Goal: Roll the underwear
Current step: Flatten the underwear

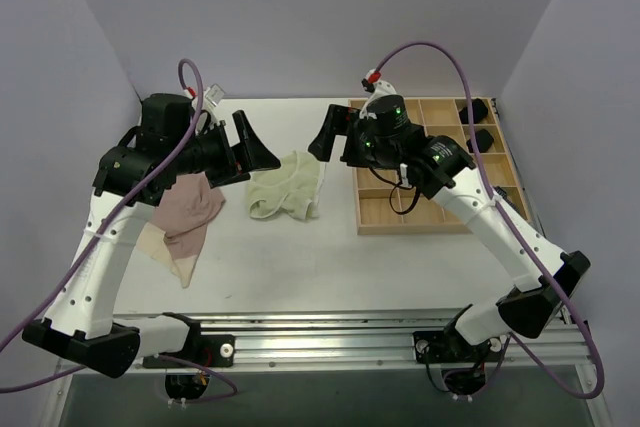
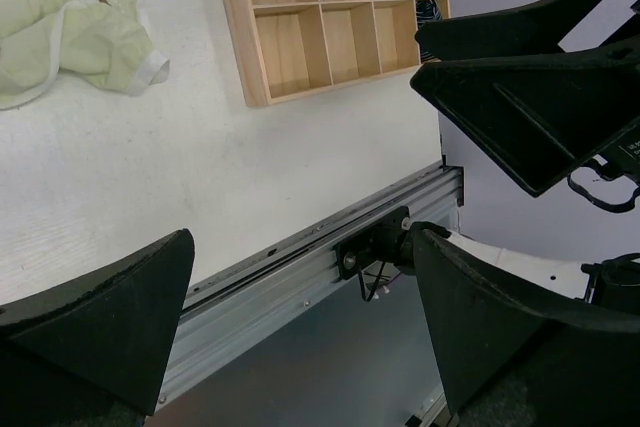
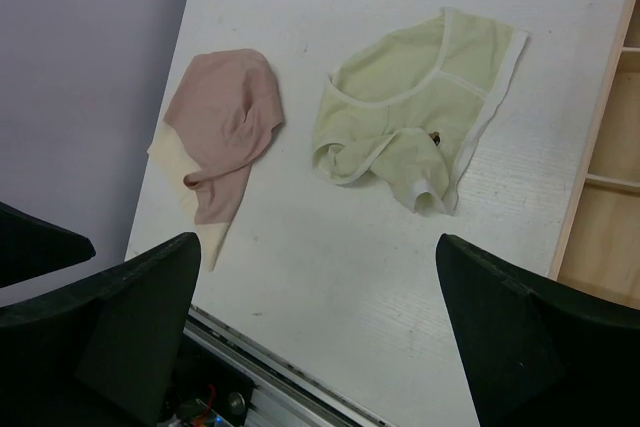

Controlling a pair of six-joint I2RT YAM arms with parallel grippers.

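Observation:
The pale yellow-green underwear (image 1: 288,185) lies crumpled and unrolled at mid table; it also shows in the left wrist view (image 2: 60,27) and the right wrist view (image 3: 410,117). The dusty pink underwear with a beige part (image 1: 188,217) lies flat at the left, partly under my left arm, and shows in the right wrist view (image 3: 225,127). My left gripper (image 1: 265,152) (image 2: 302,242) is open and empty, raised above the table left of the yellow-green one. My right gripper (image 1: 322,139) (image 3: 320,242) is open and empty, raised to its right.
A wooden compartment tray (image 1: 430,222) stands at the right, also in the left wrist view (image 2: 240,37), with dark rolls (image 1: 478,110) in its far cells. A metal rail (image 1: 330,332) runs along the near edge. Purple walls enclose the table.

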